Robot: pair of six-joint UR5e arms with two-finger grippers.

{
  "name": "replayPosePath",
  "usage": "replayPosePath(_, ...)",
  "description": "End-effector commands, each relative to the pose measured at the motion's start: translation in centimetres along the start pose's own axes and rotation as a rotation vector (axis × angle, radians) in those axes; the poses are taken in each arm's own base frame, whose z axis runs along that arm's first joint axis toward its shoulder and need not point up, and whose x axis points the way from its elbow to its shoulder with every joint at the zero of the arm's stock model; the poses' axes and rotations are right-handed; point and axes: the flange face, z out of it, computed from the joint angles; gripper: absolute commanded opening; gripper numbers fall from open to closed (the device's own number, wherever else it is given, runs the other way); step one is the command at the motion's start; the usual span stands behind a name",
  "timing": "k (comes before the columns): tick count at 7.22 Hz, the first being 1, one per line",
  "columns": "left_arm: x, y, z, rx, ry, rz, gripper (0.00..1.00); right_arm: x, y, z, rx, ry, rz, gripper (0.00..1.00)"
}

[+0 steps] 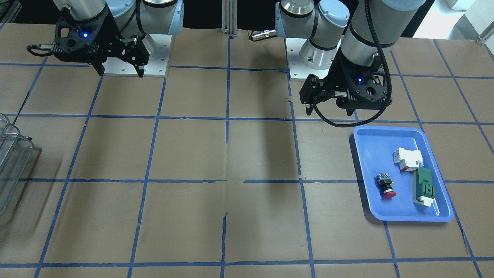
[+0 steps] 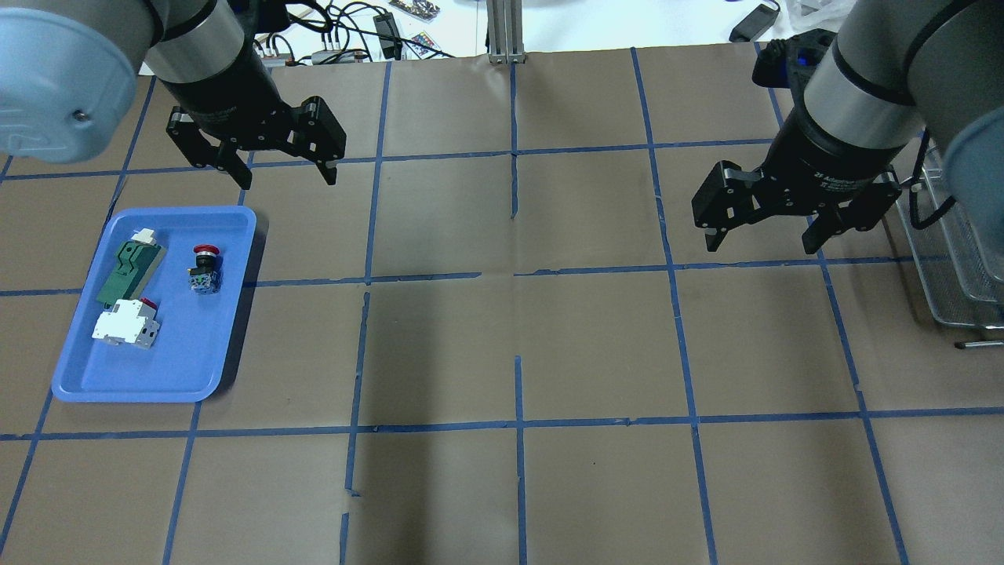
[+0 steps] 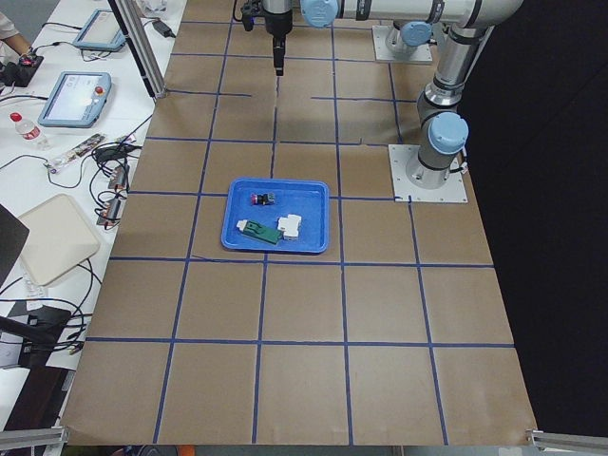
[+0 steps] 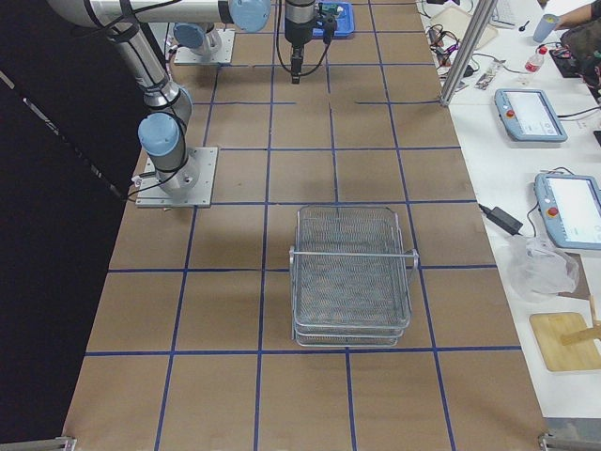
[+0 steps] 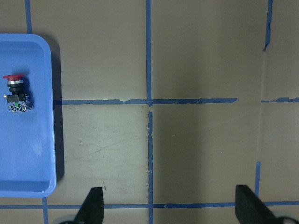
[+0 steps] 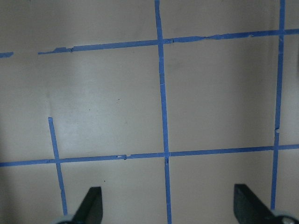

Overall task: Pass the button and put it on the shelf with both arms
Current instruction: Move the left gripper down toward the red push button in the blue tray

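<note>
Seen from overhead, the left gripper point(image 2: 288, 179) hangs above the brown-papered table point(image 2: 439, 353) with its jaws spread wide. It holds nothing and touches nothing. In the left wrist view its two fingertips point(image 5: 96, 205) stand far apart at the bottom edge, with only paper and blue tape lines between them.

Between 7 and 8 o'clock from this gripper lies the blue tray point(image 2: 196, 353). The button point(image 2: 204, 267) lies on its side in the tray's 1 o'clock part, close to the right rim, its red cap pointing to 12 o'clock and its greenish-blue block to 6 o'clock. At its 9 o'clock, a little apart, lies the flat green part point(image 2: 129, 267). At about 8 o'clock lies the white-and-red block point(image 2: 125, 323), just beside the green part's lower end.

Well across the table, the right gripper point(image 2: 761, 245) is likewise spread wide, empty and clear of the table. The right wrist view shows only taped paper between its fingertips point(image 6: 93, 205). A line of pale lettering runs round its black collar, too small to read.

At the right gripper's 3 o'clock stands the wire-mesh shelf point(image 2: 953, 259), partly hidden behind the right arm point(image 2: 855, 86).
</note>
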Motion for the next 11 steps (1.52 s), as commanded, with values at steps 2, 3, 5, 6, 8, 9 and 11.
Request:
replayPosePath(2,0.0,0.1,-0.1,0.001,0.002,0.005,1.00,-0.1,0.1,0.2,0.006,0.001,-0.004,1.00)
replayPosePath(3,-0.1,0.4,-0.1,-0.004,-0.007,0.006,1.00,-0.1,0.1,0.2,0.005,0.004,-0.007,1.00)
replayPosePath(5,-1.2,0.7,1.2,-0.021,-0.012,-0.011,1.00,-0.1,0.1,0.5,0.005,0.002,-0.007,1.00)
replayPosePath(6,-3.1,-0.4,1.5,0.023,-0.012,-0.039,1.00,-0.1,0.1,0.6,0.002,0.002,-0.007,1.00)
replayPosePath(8,-9.7,-2.5,5.8,0.009,-0.013,-0.083,1.00,0.1,0.0,0.5,0.005,0.004,-0.003,1.00)
replayPosePath(9,-12.7,-2.7,8.7,0.040,-0.020,-0.054,1.00,0.1,0.3,0.6,-0.009,0.006,-0.002,1.00)
replayPosePath(11,-19.5,-0.2,16.5,0.095,-0.041,0.000,1.00,0.5,-0.1,0.3,0.011,-0.011,0.012,1.00)
